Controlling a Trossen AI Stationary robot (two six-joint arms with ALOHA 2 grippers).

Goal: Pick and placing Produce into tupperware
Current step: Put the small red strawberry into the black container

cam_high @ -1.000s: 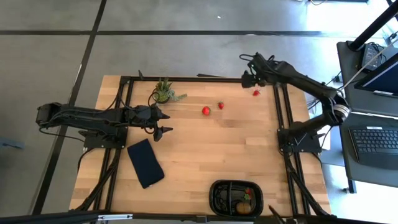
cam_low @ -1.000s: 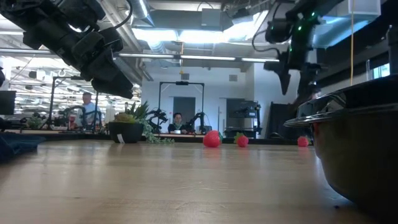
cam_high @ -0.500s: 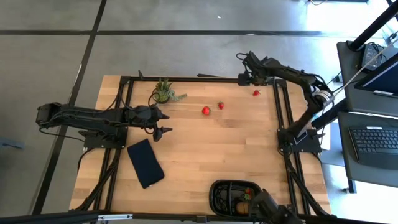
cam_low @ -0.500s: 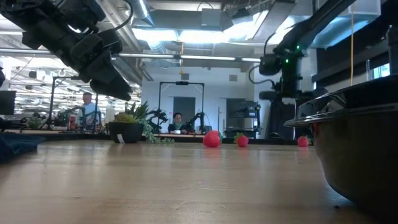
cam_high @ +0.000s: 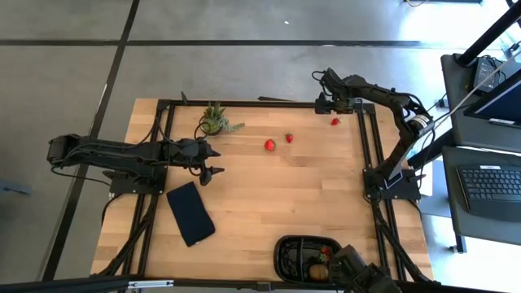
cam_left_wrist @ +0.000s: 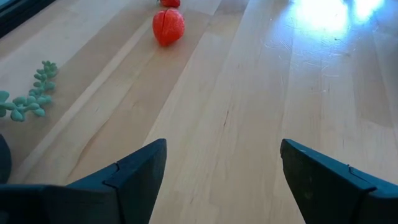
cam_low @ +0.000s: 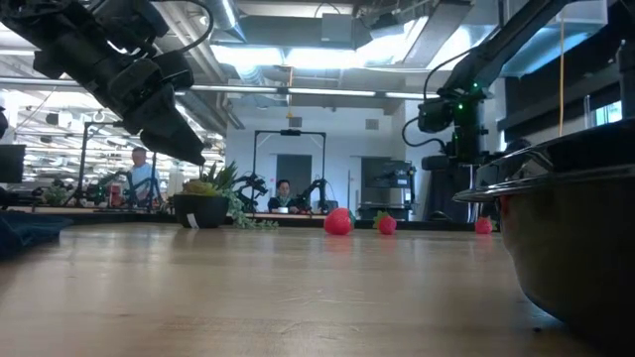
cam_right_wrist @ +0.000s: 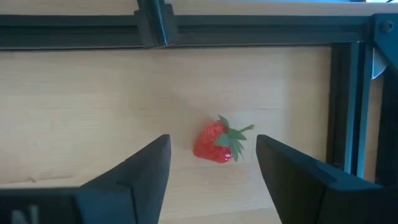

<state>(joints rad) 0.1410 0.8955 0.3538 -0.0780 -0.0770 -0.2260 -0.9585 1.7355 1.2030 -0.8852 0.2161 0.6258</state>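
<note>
Jaws on the right gripper (cam_right_wrist: 211, 180) are wide apart and hold nothing, and they hang right over a red strawberry (cam_right_wrist: 216, 143) at the far right corner of the surface (cam_high: 293, 187), close to the black frame rail. From above, that gripper (cam_high: 326, 104) sits just beside the same strawberry (cam_high: 334, 121). Jaws on the left gripper (cam_left_wrist: 224, 174) are wide too and empty, and this arm waits over the left side of the surface, near the little green plant (cam_high: 214, 119). Two more red fruits lie out in the middle at the far side, a round one (cam_high: 269, 145) and a smaller one (cam_high: 288, 138), a little apart from each other. The black tub (cam_high: 286, 248) is at the near edge, well apart from all three, and it already has a red piece and a brown fruit in it. A dark flat slab (cam_high: 190, 213) lies near the left arm. I think the right arm is about to pick the corner strawberry. It looks small and light, so it should lift easily. It may be smooth and could roll or slip out, so the jaws should close on its fat red middle, not on the green leafy top. It sits close to the rail, so the jaws need to come straight down and not bump the frame.
</note>
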